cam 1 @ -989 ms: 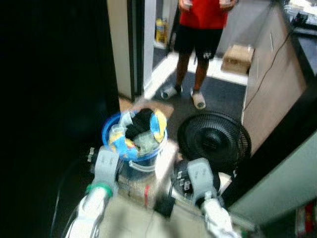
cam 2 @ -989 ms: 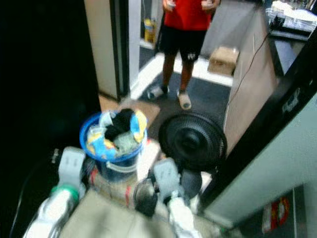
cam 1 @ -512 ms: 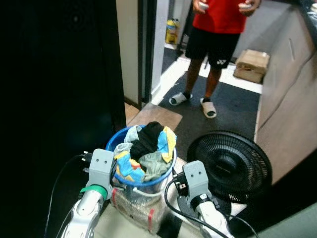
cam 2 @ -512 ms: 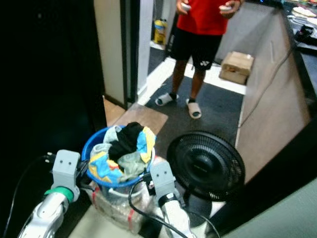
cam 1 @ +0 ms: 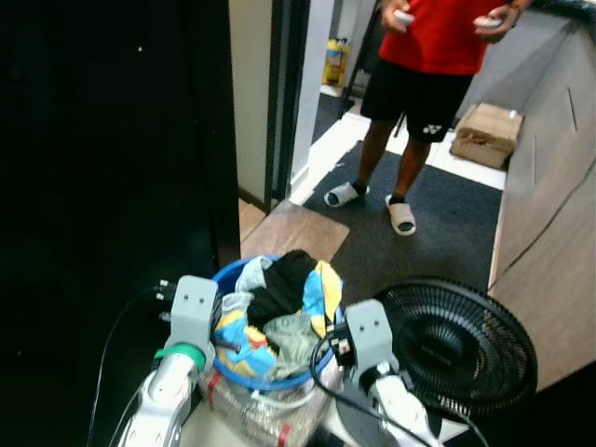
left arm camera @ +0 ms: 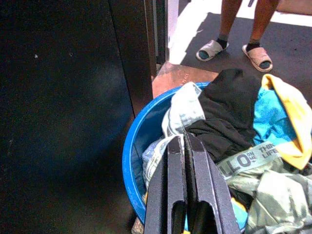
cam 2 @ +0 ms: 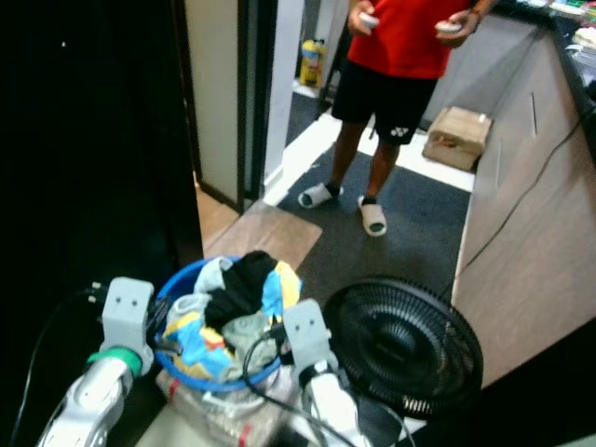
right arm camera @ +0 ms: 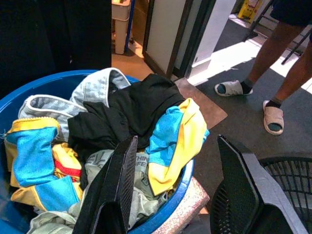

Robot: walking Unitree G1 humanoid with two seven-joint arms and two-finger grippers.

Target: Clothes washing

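Observation:
A blue laundry basket (cam 1: 230, 276) heaped with clothes (cam 1: 284, 303) in black, yellow, light blue and grey stands just in front of me. My left gripper (left arm camera: 185, 139) reaches over the basket's left rim, its fingers shut together above the clothes with nothing seen between them. On the other side, my right gripper (right arm camera: 175, 141) is open. One finger (right arm camera: 117, 185) hangs over the clothes inside the basket and the other (right arm camera: 243, 190) is outside it, with the rim between them.
A black floor fan (cam 1: 461, 345) lies to the right of the basket. A person in a red shirt (cam 1: 438, 37) stands ahead on dark carpet, beside a cardboard box (cam 1: 486, 135). Dark panel at left, wooden cabinet side (cam 1: 549, 214) at right, brown mat (cam 1: 293, 231) ahead.
The whole picture has shifted as the camera moved, and the blur has cleared; basket and fan now sit lower in the frame. Both grippers stay at the basket's sides.

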